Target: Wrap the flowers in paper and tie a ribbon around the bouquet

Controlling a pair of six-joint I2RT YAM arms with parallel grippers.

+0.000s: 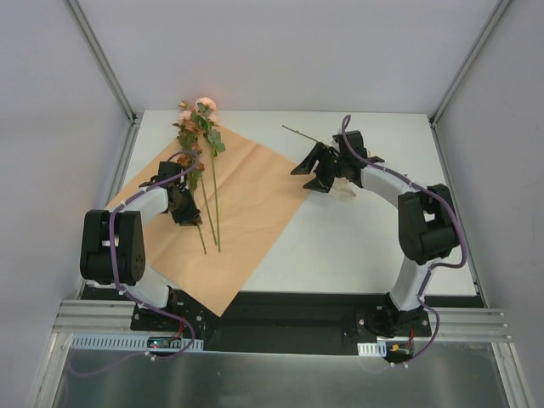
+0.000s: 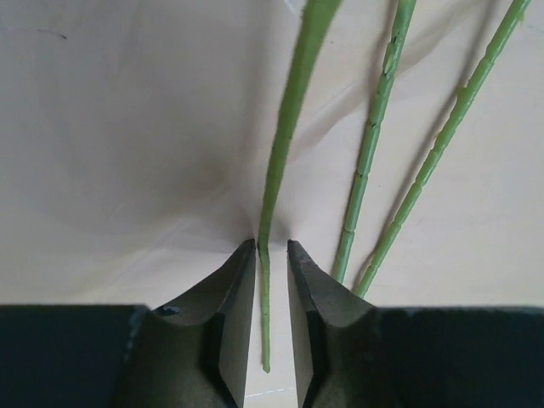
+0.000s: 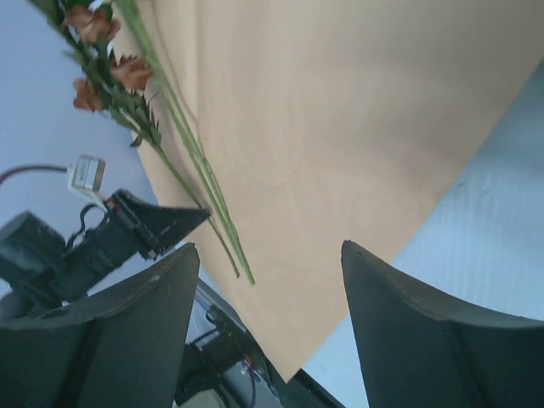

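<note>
The flowers (image 1: pixel 204 140) lie on the paper (image 1: pixel 255 212), which is spread orange-tan face up on the table (image 1: pixel 374 246) and turned so its corners point like a diamond. Their long axis runs far to near: the pink, peach and rust blooms are at the far corner of the sheet, and the thin green stems trail toward the robot, drifting slightly right. The left arm is folded at the elbow on the left. Its forearm reaches in over the sheet, with the left gripper (image 1: pixel 185 211) tipped down at the lower stems. Its fingers stand slightly apart with one stem (image 2: pixel 280 153) running between them, unclamped, and two more stems lie just to its right. The right arm bends in from the right, and the right gripper (image 1: pixel 316 174) hovers near the paper's right corner, spread wide and holding nothing.
</note>
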